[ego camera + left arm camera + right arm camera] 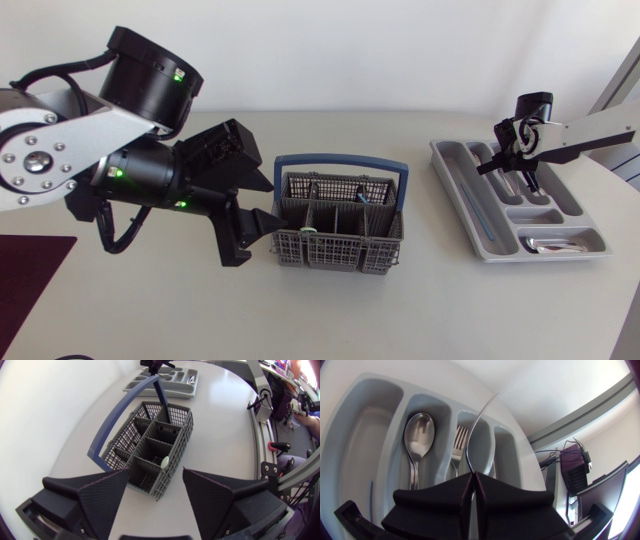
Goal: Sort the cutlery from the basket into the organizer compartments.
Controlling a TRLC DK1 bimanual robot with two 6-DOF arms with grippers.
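Left gripper point(156, 476) spread wide, right gripper point(473, 480) clamped tight.

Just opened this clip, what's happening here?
The right hand is shut on a thin piece of cutlery, holding it above the grey organizer, where a spoon and a fork already lie in neighbouring compartments. The left hand is open at one end of the cutlery basket, gripping nothing.

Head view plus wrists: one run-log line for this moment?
right gripper shut on utensil over organizer | left gripper open at basket end | spoon, fork lying in organizer
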